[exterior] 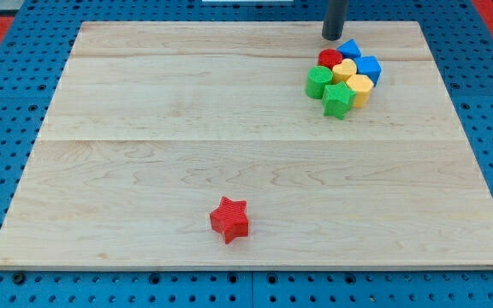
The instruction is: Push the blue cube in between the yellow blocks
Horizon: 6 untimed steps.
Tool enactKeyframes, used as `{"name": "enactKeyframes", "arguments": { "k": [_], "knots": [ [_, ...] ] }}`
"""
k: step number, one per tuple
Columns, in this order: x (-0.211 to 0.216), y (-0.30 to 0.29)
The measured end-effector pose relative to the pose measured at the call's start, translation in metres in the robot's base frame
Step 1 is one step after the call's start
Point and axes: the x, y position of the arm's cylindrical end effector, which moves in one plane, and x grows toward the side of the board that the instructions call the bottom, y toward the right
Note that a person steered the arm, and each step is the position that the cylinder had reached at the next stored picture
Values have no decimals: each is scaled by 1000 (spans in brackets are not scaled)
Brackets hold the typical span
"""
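Red star (pixel 229 219) nearest, alone | blue cube (pixel 369 68) squat, no long axis, right of yellow blocks (pixel 352 80) | my tip (pixel 333 38) above cluster | no claw visible

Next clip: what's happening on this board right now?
A robot arm's dark rod is working a wooden board of small coloured blocks. My tip sits at the view's top right, just above a tight cluster: red cylinder, two blue blocks, two yellow blocks, green cylinder and green star. A red star lies alone near the view's bottom. Neither blue block sits between the yellow ones yet.
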Motion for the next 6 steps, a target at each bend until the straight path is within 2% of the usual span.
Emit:
{"name": "enactKeyframes", "arguments": {
  "k": [1,2,3,4,5,6],
  "knots": [
    [16,42],
    [34,56],
    [79,63],
    [105,65],
    [113,23],
    [114,32]
  ]
}}
